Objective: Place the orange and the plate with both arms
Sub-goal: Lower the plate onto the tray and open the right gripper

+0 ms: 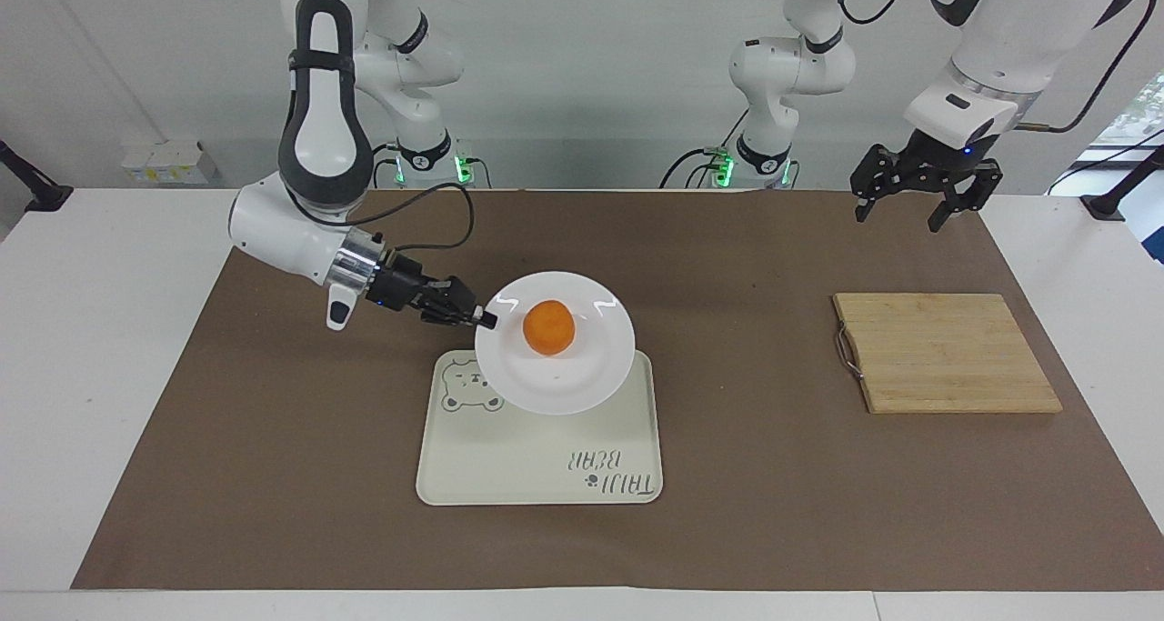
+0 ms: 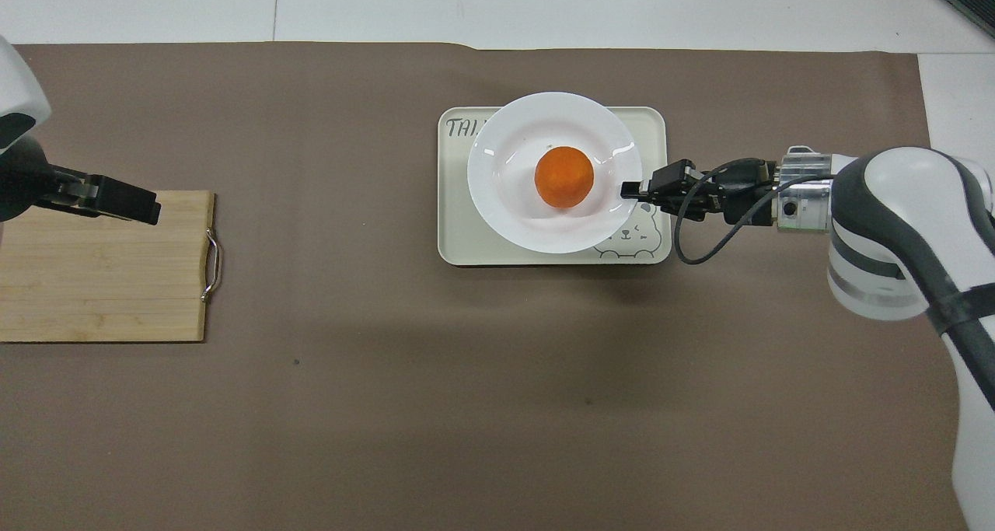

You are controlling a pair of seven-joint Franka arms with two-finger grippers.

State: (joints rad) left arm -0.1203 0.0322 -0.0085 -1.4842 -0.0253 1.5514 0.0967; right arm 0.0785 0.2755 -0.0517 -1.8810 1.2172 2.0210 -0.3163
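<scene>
Round glossy white plate (image 1: 556, 380): held in the air over the cream rectangular tray with bear drawing (image 1: 509, 462), pinched at its rim by the right gripper (image 1: 484, 319). Small round bright-orange fruit (image 1: 548, 327): seated at the plate's centre. Left gripper (image 1: 918, 207): fingers spread, nothing held, raised near the bamboo cutting board (image 1: 946, 353). Brown paper sheet (image 1: 273, 439): laid across the table.

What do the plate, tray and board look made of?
Plate: glossy white, with bright glints on the rim; probably glazed ceramic, possibly plastic.
Tray: matte cream with printed bear and lettering; likely plastic or melamine.
Board: pale jointed strips with visible grain, so wood or bamboo; it has a metal loop handle.
</scene>
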